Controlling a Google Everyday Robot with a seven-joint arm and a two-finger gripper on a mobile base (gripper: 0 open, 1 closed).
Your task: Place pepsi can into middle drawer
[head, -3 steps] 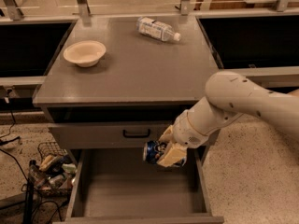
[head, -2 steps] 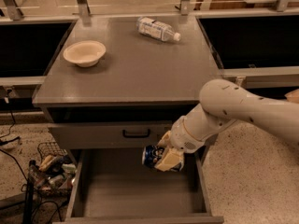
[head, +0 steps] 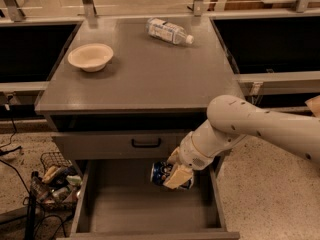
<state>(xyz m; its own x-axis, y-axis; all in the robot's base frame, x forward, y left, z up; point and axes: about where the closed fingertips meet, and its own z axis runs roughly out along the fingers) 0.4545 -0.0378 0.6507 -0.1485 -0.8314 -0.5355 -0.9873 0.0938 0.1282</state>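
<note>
My gripper (head: pixel 175 174) is shut on the blue pepsi can (head: pixel 161 172). It holds the can on its side in the air over the right half of the pulled-out middle drawer (head: pixel 135 209). The drawer has a flat grey floor and low side walls, and nothing lies on the floor that shows. My white arm (head: pixel 260 124) comes in from the right. One cream fingertip (head: pixel 177 176) covers part of the can.
The closed drawer front with a black loop handle (head: pixel 146 143) is just above the open drawer. On the cabinet top (head: pixel 145 79) are a cream bowl (head: pixel 90 57) and a clear water bottle (head: pixel 168 31) lying on its side. A wire basket of clutter (head: pixel 55 179) stands on the floor at left.
The gripper with the can has moved slightly left and down, further over the open drawer. Bowl, bottle and drawer have not moved.
</note>
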